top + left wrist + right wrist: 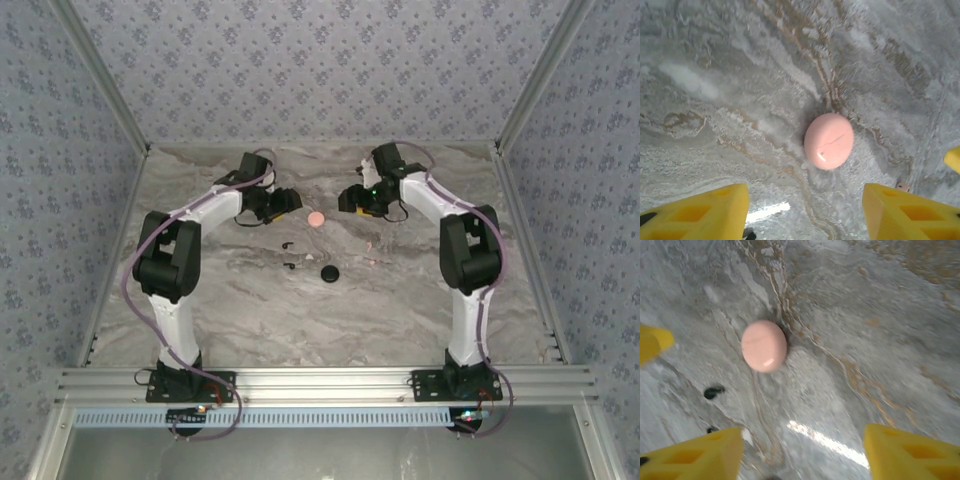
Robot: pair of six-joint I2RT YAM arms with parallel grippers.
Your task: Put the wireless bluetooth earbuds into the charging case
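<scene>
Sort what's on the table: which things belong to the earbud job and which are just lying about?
Job: two black earbuds; pink round case, closed, faced by left gripper and right gripper.
Also for the job, seemingly: black round case, near the earbuds.

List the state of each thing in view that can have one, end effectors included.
pink round case: shut, lying free, not gripped
black round case: lying flat, apart from the rest
far earbud: lying loose, not in a case
near earbud: lying loose, not in a case
left end effector: open, empty
right end effector: open, empty
</scene>
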